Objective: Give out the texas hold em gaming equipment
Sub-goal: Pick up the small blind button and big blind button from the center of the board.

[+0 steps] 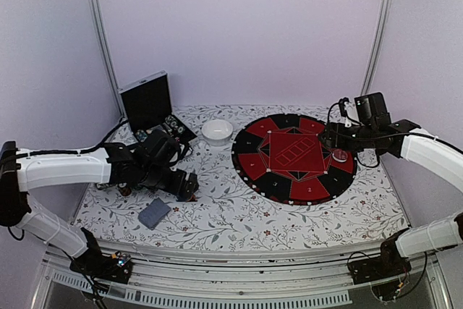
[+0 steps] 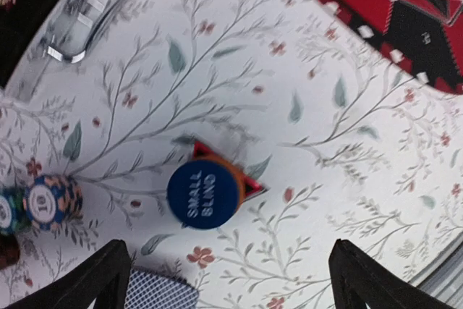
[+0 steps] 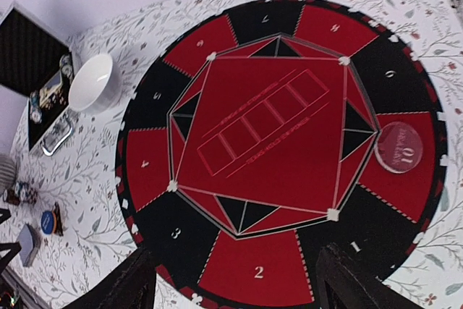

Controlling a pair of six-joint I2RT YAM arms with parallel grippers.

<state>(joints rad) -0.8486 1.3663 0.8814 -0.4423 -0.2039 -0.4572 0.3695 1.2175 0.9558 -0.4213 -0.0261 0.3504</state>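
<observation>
The step in hand looks like the laying-out of the marker discs, one arm at each end of the floral surface (image 1: 239, 215). The right fingers (image 3: 130, 287) stand apart with nothing between them, poised over the right edge of the round red-and-black poker mat (image 1: 278, 182). A translucent red disc (image 3: 399, 147) lies flat on a red segment at the mat's right side, clear of those fingers, so that piece seems delivered; its print is too small to read.

The left fingers (image 2: 101, 280) are spread wide and grasp nothing; just ahead of them lies the blue SMALL BLIND disc (image 2: 203, 195), resting partly on an orange piece (image 2: 249, 186) whose corners show from under it. A short stack of striped-edge poker chips (image 2: 51, 204) stands to one side of the disc; the deck of blue-backed cards (image 1: 154, 213) lies near the left fingers, toward the front of the surface. None of these is on the mat yet.

The next move probably falls to the left arm: come down square over the blue disc and close on its rim. The disc is thin and flat, so the fingers must reach almost to the surface; the orange piece beneath may tilt it or come along, and the chip stack should not be knocked.
</observation>
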